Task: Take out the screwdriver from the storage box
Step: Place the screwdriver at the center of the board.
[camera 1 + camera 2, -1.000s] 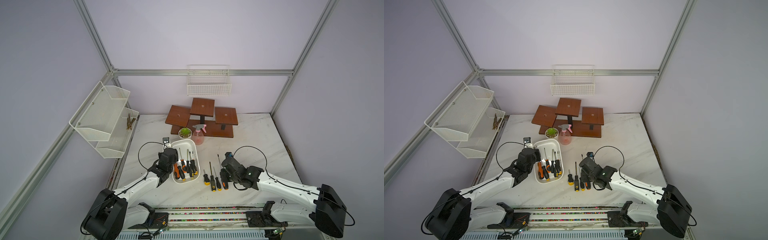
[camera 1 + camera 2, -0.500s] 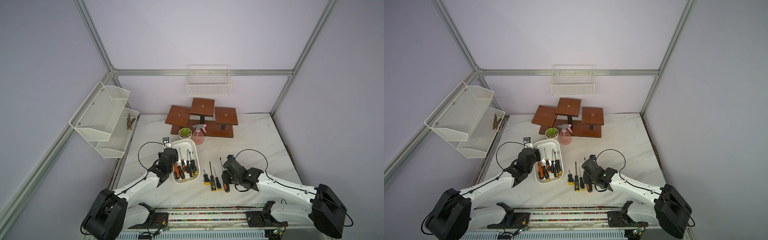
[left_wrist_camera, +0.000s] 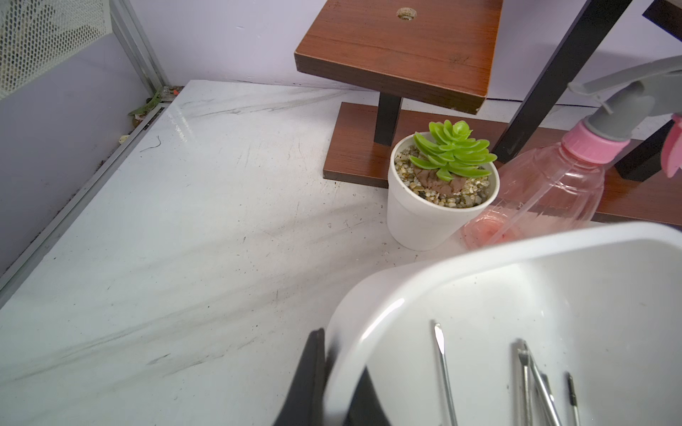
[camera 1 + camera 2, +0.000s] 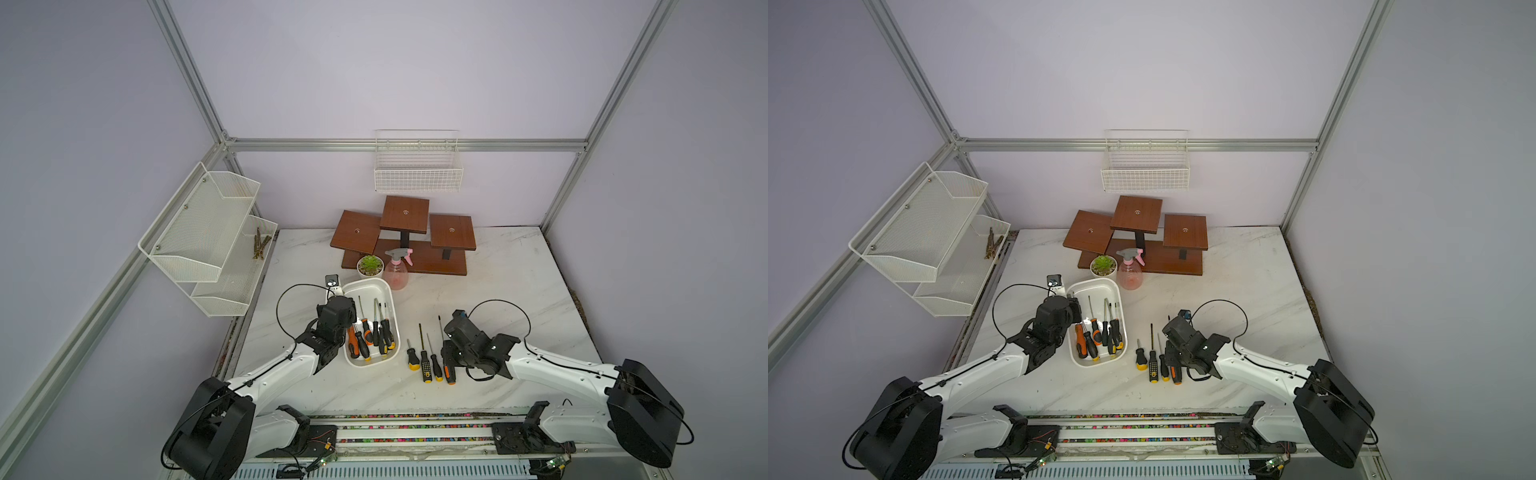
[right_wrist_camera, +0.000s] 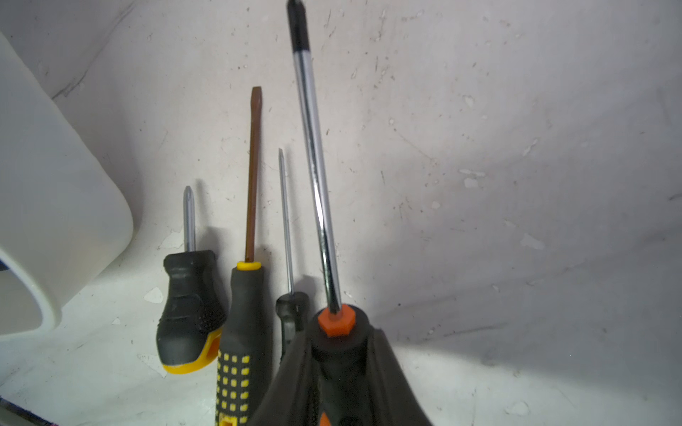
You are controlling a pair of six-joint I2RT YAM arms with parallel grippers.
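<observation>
The storage box [image 4: 366,284], a white glossy tub, stands left of centre in both top views [image 4: 1096,283] with several screwdrivers [image 4: 376,332] inside. My left gripper [image 3: 341,354] is shut on its left rim [image 3: 406,273], one finger outside the wall and one inside. My right gripper [image 5: 339,343] is shut on the handle of a black-and-orange screwdriver [image 5: 336,321], also visible in the top views [image 4: 449,372]. Its long shaft points away from me, low over the marble. Whether it touches the table I cannot tell. Three other screwdrivers [image 4: 424,361] lie in a row just to its left.
A potted succulent [image 4: 370,266] and a pink spray bottle [image 4: 395,272] stand just behind the box. Behind them is a brown wooden stand [image 4: 405,237]. White mesh baskets hang on the left wall [image 4: 208,237] and on the back wall [image 4: 417,166].
My right gripper has moved down with the black-and-orange screwdriver, settling beside the row of three. The left gripper and the box have not moved.
</observation>
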